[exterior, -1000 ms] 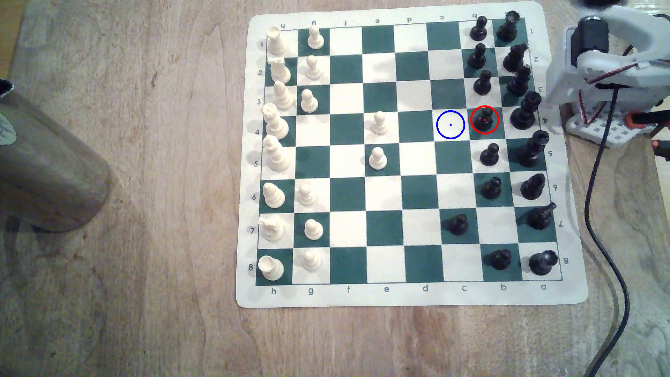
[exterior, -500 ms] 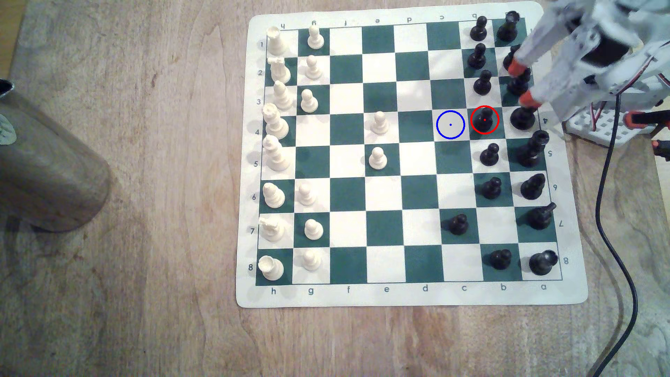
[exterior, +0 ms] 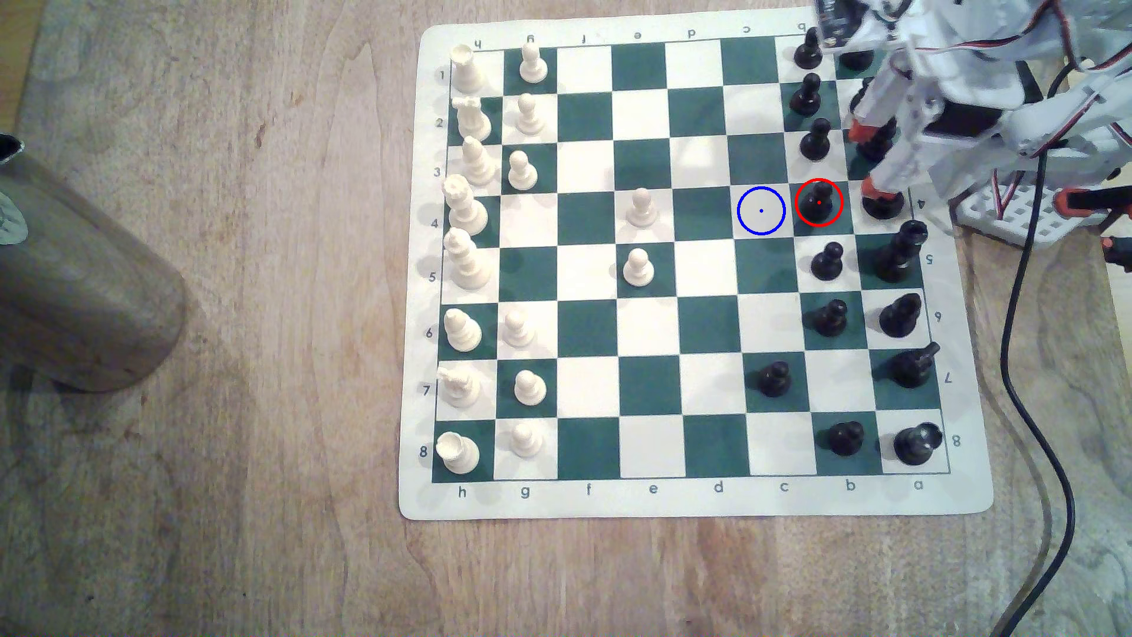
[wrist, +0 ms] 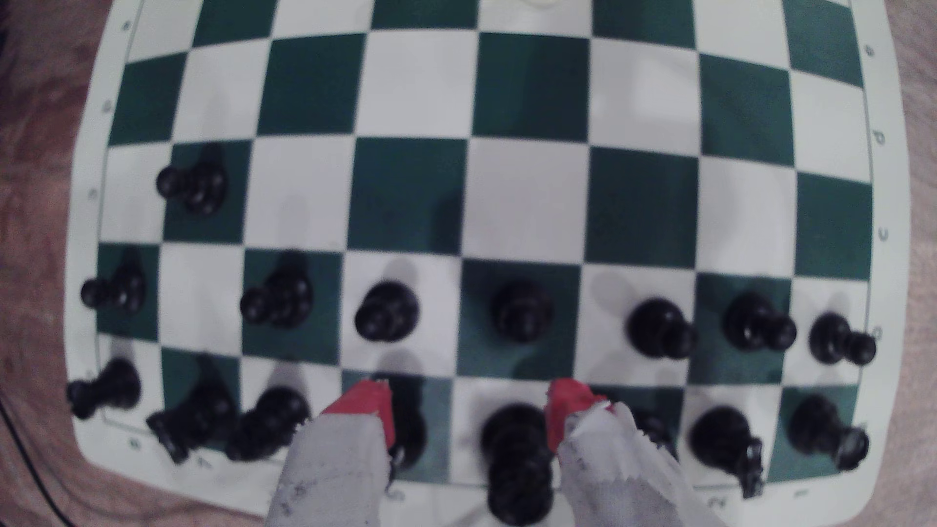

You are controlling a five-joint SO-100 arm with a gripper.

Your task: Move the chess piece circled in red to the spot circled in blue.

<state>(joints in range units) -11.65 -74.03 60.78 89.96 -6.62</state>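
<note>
1. Pawn, black and ringed in red, stands upright on a dark green square in the b column at row 4; in the wrist view it sits just ahead of the gripper.
2. Spot, a cream square with a blue ring and centre dot, is the square just to the exterior view's left of the pawn, and it is bare.
3. Gripper hangs over the black back row, to the exterior view's right of the pawn; its two red-tipped fingers are spread wide apart and hold nothing, with a tall black piece between them in the wrist view.
4. Black pawns: eight in all, seven in the b column and one forward on a green square in the c column.
5. Black back-row pieces: four show plainly in the exterior view, the others are partly covered by the arm.
6. White pawns: eight, with two advanced to the e column.
7. White back-row pieces: eight, along the h column.
8. Board lies on a wooden table; one black cable runs past its right edge in the exterior view.
</note>
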